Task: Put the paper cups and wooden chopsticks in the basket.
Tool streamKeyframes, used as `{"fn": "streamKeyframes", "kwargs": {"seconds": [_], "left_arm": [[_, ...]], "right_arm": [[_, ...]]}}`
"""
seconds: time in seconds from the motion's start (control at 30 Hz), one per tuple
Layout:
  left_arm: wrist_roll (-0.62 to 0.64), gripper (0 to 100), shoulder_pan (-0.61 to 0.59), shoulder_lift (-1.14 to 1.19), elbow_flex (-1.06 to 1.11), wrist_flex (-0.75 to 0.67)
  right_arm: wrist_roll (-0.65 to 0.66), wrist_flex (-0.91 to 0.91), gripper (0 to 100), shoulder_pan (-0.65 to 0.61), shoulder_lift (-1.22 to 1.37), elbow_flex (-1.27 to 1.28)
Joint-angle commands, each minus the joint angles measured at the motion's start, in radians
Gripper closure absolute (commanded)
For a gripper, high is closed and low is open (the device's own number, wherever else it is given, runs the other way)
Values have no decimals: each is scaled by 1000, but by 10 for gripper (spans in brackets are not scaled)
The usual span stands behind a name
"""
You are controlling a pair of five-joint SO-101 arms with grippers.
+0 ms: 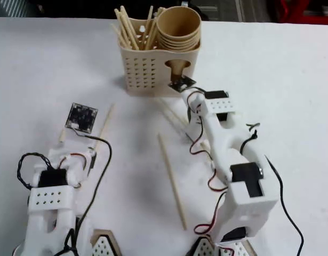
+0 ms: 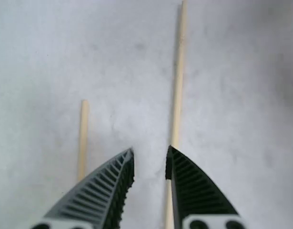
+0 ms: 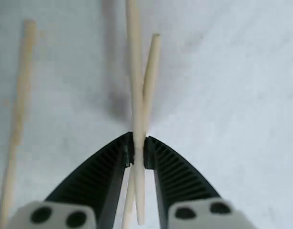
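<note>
Chopstick [image 3: 133, 71] pinched, right end effector [image 3: 138, 143] nearly closed

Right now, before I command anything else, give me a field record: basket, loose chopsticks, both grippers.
basket: upright, far side of table
in basket: stored chopsticks in one compartment, stacked paper cups in the other
left gripper: open, over the table by two loose chopsticks
right gripper: shut on crossed chopsticks
between arms: one long chopstick lying loose
</note>
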Motion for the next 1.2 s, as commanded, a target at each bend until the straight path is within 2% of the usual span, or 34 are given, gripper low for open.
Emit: {"fn": "streamKeyframes", "kwargs": {"seconds": [0.0, 0.27, 0.53, 0.73, 0.9, 1.17], "left_arm": [[-8, 875, -8, -21, -5, -18], [-8, 876, -8, -21, -5, -18], [-8, 876, -8, -21, -5, -18], [-8, 874, -8, -21, -5, -17], [-8, 874, -8, -21, -5, -15], [-8, 874, -8, -21, -3, -14]], "right_arm": [[3, 71, 981, -35, -99, -14], [-3, 197, 981, -113, -199, -14], [-133, 268, 981, -236, -323, -14], [-250, 228, 981, -309, -389, 32], [-362, 96, 981, -318, -450, 153], [-423, 21, 981, -387, -693, 252]]}}
